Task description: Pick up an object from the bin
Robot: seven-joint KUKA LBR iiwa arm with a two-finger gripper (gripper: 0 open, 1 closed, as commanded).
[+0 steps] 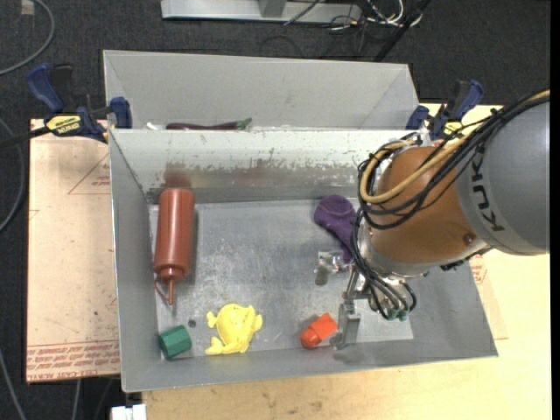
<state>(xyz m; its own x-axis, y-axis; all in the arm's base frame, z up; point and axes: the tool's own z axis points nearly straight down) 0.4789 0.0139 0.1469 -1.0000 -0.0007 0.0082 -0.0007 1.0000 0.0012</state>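
While the small orange block (318,332) lies by the bin's (262,261) near wall, right of centre, the end effector (339,296) hangs low just to its right. Its near finger (349,324) is touching the block or a hair off; cannot tell which.

- Fingers spread, nothing between them: released.
- Step, as I judge it: approach, grasp not yet made.
- Next move calls for a shift left to bracket the block, then closing.
- Purple soft thing (335,214) farther back, beside the arm.
- Yellow figure (233,327), green block (175,342) and red-brown bottle (173,234) well to the left.
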